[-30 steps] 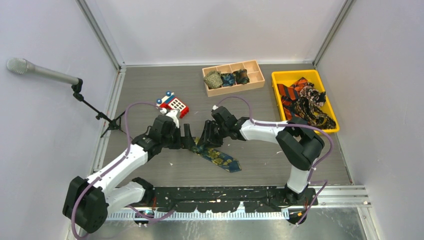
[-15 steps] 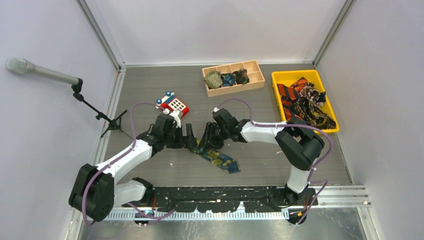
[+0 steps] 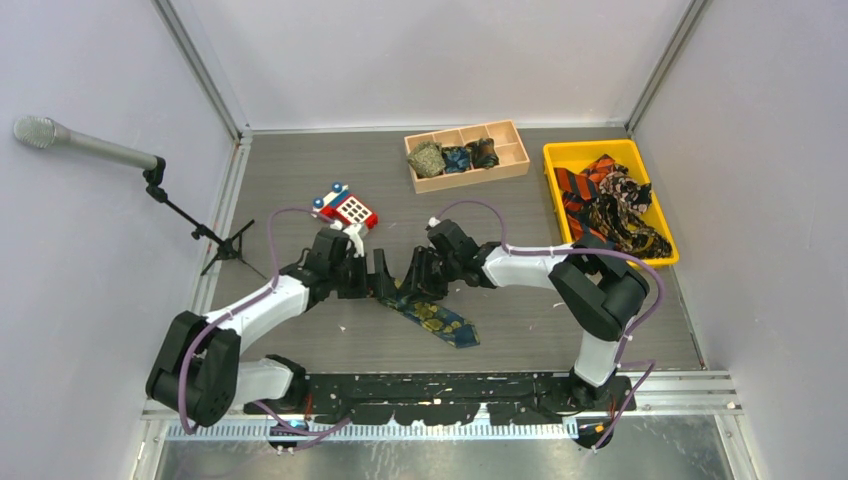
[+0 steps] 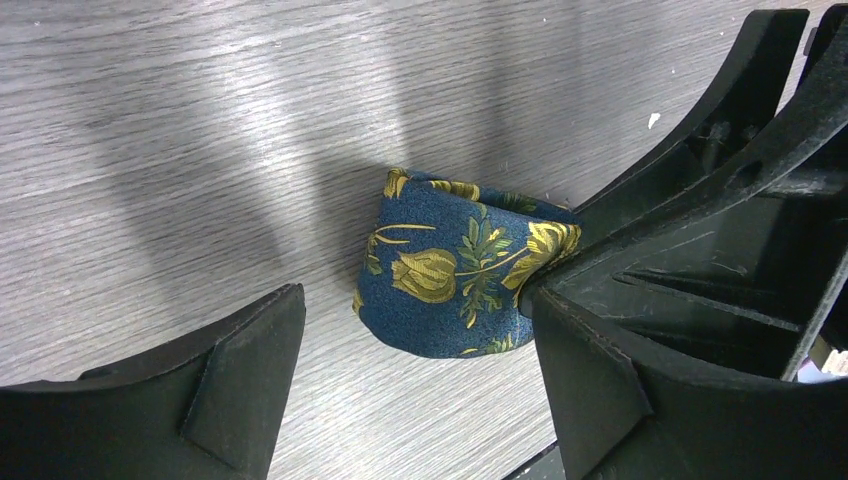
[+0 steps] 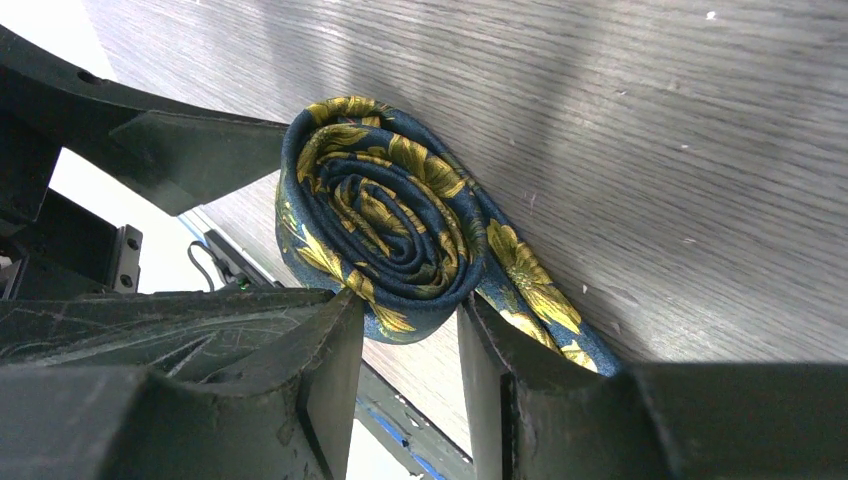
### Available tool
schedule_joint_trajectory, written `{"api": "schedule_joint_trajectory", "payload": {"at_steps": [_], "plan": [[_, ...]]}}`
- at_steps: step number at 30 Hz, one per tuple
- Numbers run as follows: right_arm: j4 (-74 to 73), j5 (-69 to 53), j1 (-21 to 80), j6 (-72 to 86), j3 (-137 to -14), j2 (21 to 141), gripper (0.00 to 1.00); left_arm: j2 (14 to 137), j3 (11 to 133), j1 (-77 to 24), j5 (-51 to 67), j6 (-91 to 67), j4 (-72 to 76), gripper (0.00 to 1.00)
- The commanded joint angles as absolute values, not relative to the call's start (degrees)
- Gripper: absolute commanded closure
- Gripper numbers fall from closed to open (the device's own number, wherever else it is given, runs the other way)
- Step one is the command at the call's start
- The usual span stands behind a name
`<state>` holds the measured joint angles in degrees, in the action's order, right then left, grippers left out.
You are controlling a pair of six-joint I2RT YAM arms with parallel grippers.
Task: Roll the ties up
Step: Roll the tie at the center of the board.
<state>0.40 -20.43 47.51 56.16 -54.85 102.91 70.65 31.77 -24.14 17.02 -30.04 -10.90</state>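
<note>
A navy tie with yellow-gold flowers lies mid-table; its flat tail [image 3: 440, 320] runs toward the near right. Its other end is rolled into a coil [image 5: 385, 215] that stands on edge between my two grippers; the coil also shows in the left wrist view [image 4: 455, 265]. My right gripper [image 5: 410, 370] is shut on the coil's lower edge, with one finger against the tail. In the top view it [image 3: 417, 276] sits just right of the coil. My left gripper [image 4: 420, 395] is open. The coil is just beyond its fingertips, close to its right finger [image 4: 600, 370]. In the top view it [image 3: 378, 277] is just left of the coil.
A wooden tray [image 3: 520, 150] at the back holds three rolled ties [image 3: 455, 158]. A yellow bin [image 3: 590, 150] at the right holds loose striped and patterned ties [image 3: 605, 205]. A red-and-blue toy phone [image 3: 347, 208] lies behind the left gripper. A microphone stand [image 3: 200, 232] is at the left.
The left arm has swung in at the elbow and its gripper has moved slightly right toward the coil. The tie's flat tail has pulled in a little. The right arm has barely moved.
</note>
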Motion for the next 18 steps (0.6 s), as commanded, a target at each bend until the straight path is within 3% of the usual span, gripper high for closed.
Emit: {"api": "schedule_joint_trajectory", "payload": {"at_steps": [1,18], "plan": [[-0.36,-19.42,47.68,55.91,-53.38,104.32,0.57,71.85,30.85,-23.48,19.95,-30.75,-6.38,0.15],[1.58,-19.41,47.64,56.08,-51.33,104.76,0.57,76.48,28.22,-22.94,26.20,-33.27,-0.33,0.20]]}}
